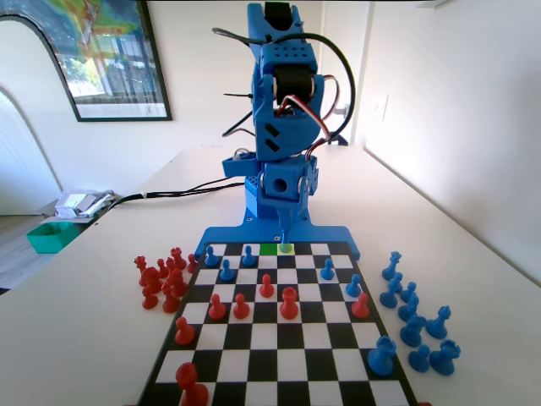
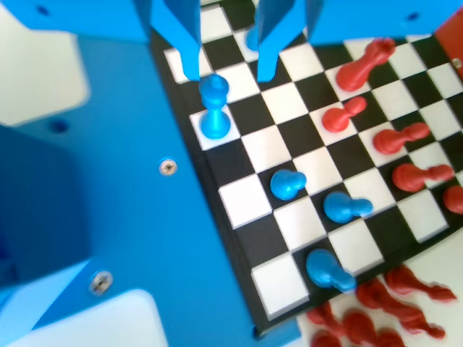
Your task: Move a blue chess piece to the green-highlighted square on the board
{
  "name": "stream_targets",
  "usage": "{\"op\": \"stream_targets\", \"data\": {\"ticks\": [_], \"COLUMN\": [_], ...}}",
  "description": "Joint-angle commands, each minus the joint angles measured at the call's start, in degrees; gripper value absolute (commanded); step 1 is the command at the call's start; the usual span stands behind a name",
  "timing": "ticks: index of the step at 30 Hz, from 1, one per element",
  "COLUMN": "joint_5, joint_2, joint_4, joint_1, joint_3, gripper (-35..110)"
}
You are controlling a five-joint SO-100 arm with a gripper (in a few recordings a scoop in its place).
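White table, framed poster on far wall. Board [image 1: 279,338] joins the blue arm's base. Gripper [image 2: 228,72] hangs low over the back rank in wrist view, jaws spread apart, gripping nothing; blue chess piece [image 2: 214,108] stands upright on a white edge square just below and between the tips, apparently free. Green-highlighted square [image 1: 268,249] sits in the far row beside the yellow square [image 1: 286,249]. Likely releasing or lining up to grasp; can't tell which. Red pieces [image 1: 162,279] wait off-board.

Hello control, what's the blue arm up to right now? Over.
Gripper open, jaws empty, just above the slim blue plastic chess piece. Piece upright in back row. Bright green square beside pale yellow square. Nothing between jaws and piece.
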Motion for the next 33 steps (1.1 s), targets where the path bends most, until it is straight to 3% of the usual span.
{"op": "stream_targets", "data": {"ticks": [1,33], "joint_5": [-1.23,-2.72], "joint_2": [0.26,-2.64], "joint_4": [-0.79,-9.76], "joint_1": [-0.53,0.35], "joint_3": [0.88,5.54], "gripper": [12,10]}}
